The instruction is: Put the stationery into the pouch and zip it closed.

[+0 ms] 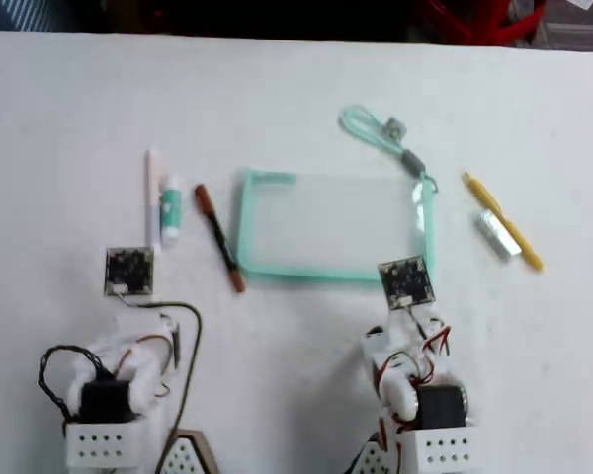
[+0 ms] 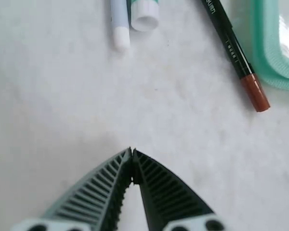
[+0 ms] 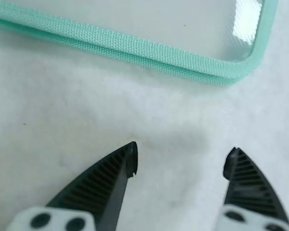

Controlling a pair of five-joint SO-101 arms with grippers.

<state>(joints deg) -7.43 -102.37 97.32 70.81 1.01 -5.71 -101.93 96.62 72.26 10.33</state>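
A clear pouch with a mint-green border (image 1: pixel 334 226) lies flat mid-table, its cord (image 1: pixel 376 128) trailing away at the far corner. Left of it lie a white pen (image 1: pixel 152 193), a glue stick (image 1: pixel 170 210) and a dark pen with a brown cap (image 1: pixel 218 237). A yellow pen (image 1: pixel 504 221) and a small silver item (image 1: pixel 494 234) lie right of the pouch. My left gripper (image 2: pixel 132 155) is shut and empty, short of the white pen tip (image 2: pixel 120 36), glue stick (image 2: pixel 144 14) and dark pen (image 2: pixel 236 53). My right gripper (image 3: pixel 182 156) is open, just before the pouch's near edge (image 3: pixel 135 48).
Both arm bases sit at the table's near edge, the left one (image 1: pixel 104 400) with looping cables, the right one (image 1: pixel 420 405) below the pouch's near right corner. The white table (image 1: pixel 79 99) stretches bare toward the back and left.
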